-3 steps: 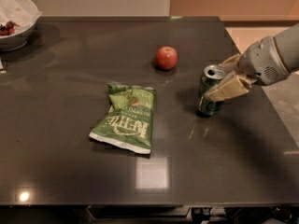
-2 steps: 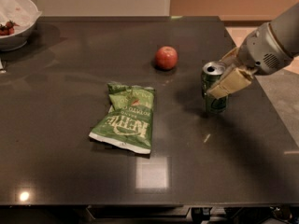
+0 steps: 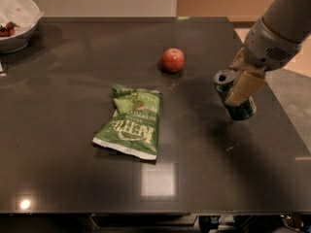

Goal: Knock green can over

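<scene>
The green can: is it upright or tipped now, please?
Tipped, not yet flat: the small dark green metal can leans, top rim toward the round red apple, with the tool against its side.

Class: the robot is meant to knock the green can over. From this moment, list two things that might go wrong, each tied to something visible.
1. The green can leans, not yet flat, with the tool against its side; if the grip loosens, it may settle back upright.
2. It is near the right edge of the table; once down, it might roll off.

Dim, glare on table (image 3: pixel 73 188), claw (image 3: pixel 239 92) at right
</scene>
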Controlling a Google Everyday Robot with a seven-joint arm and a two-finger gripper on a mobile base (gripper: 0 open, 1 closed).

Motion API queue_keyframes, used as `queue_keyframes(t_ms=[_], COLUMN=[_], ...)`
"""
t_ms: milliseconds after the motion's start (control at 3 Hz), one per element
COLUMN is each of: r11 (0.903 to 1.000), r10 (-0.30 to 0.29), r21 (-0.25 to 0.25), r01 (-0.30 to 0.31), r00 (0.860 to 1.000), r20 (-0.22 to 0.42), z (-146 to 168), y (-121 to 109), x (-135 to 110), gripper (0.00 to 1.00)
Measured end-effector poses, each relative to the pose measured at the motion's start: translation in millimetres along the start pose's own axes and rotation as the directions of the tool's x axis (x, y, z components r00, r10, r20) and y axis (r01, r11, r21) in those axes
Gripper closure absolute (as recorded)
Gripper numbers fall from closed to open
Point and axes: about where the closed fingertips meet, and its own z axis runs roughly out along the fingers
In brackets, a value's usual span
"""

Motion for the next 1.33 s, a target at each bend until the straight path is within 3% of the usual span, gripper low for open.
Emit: queue_keyframes(t_ms=[333,667,1333], r11=[0.999,0.9958,0.9877], r10=[-0.036,-0.073,-0.121], r21=[-0.029,-0.066,-0.126], r01=[0.033,0.063,0.093], r00=[0.995,0.982,0.964], r20=[-0.097,-0.172,-0.238], z=[4,14,37], y=[8,16,25], x=[8,16,24], gripper=[1.0,0.82,0.35])
